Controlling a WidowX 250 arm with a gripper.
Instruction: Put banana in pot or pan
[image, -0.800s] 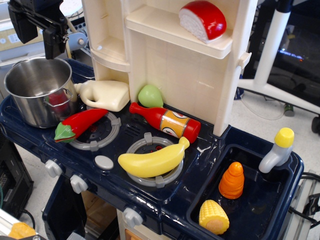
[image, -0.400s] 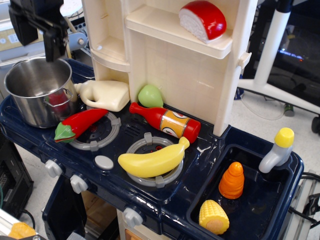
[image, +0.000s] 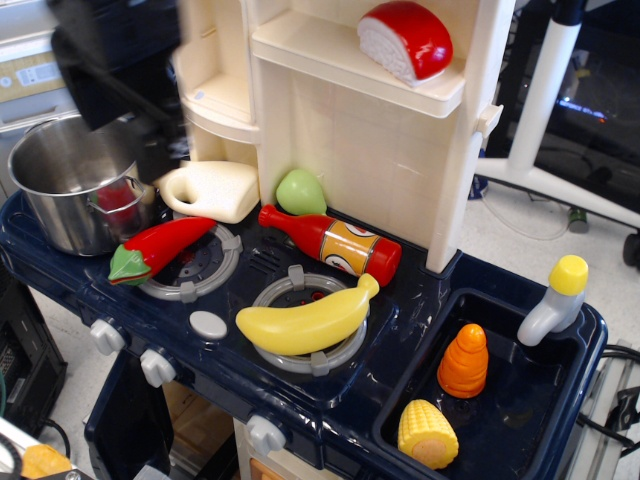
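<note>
The yellow banana (image: 305, 322) lies on the front right burner of the toy stove, its tip pointing up-right toward the ketchup bottle. The shiny steel pot (image: 55, 222) stands at the back left; nothing shows inside it. My gripper (image: 155, 155) is a dark, motion-blurred shape over the pot's right rim, next to the cream jug. It is well left of and behind the banana. The blur hides whether its jaws are open or shut, and I see nothing held in it.
A red chili pepper (image: 160, 247) lies on the left burner between pot and banana. A cream jug (image: 212, 190), a green pear (image: 300, 192) and a red ketchup bottle (image: 330, 243) line the back. The sink (image: 520, 425) holds a corn cob (image: 428, 433) and an orange piece (image: 463, 360).
My gripper has swung right and down, from above the pot's far rim to its right side near the jug, and is now blurred. The banana and the other things have not moved.
</note>
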